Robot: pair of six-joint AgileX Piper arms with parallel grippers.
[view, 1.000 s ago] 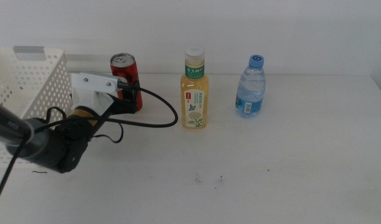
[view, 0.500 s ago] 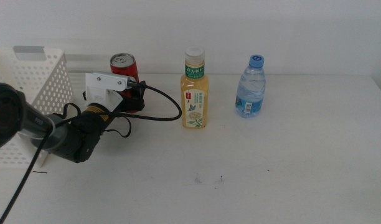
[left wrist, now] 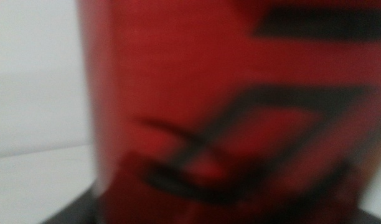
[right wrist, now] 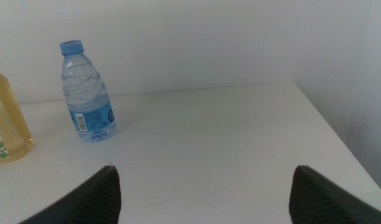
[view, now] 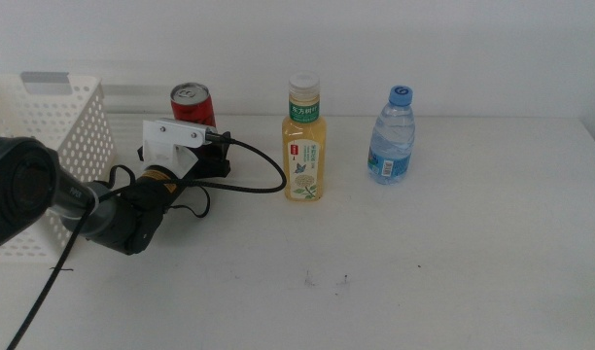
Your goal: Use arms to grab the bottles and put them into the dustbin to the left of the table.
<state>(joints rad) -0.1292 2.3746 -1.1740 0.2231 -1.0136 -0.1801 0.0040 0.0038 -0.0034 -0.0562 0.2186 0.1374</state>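
A slim red can (view: pixel 192 101) stands at the back left of the white table (view: pixel 443 262). My left gripper (view: pixel 210 148) has come in from the left and is right at the can's lower half, which its white housing hides. In the left wrist view the blurred red can (left wrist: pixel 228 112) fills the picture. To its right stand the yellow tea bottle (view: pixel 304 146) and the blue-capped water bottle (view: pixel 391 136), both upright. The white perforated dustbin (view: pixel 54 126) sits at the left edge. My right gripper (right wrist: pixel 209 202) is open and empty, well short of the water bottle (right wrist: pixel 88 93).
A black cable (view: pixel 263 175) loops from the left gripper across the table toward the tea bottle's base. The tea bottle's edge (right wrist: pixel 4 124) shows in the right wrist view. A few dark specks (view: pixel 327 282) mark the table's front. The table's right edge lies beyond the water bottle.
My left gripper has pushed forward and to the right until it is against the red can. The arm's wrist has come further into view. The bottles have not moved.
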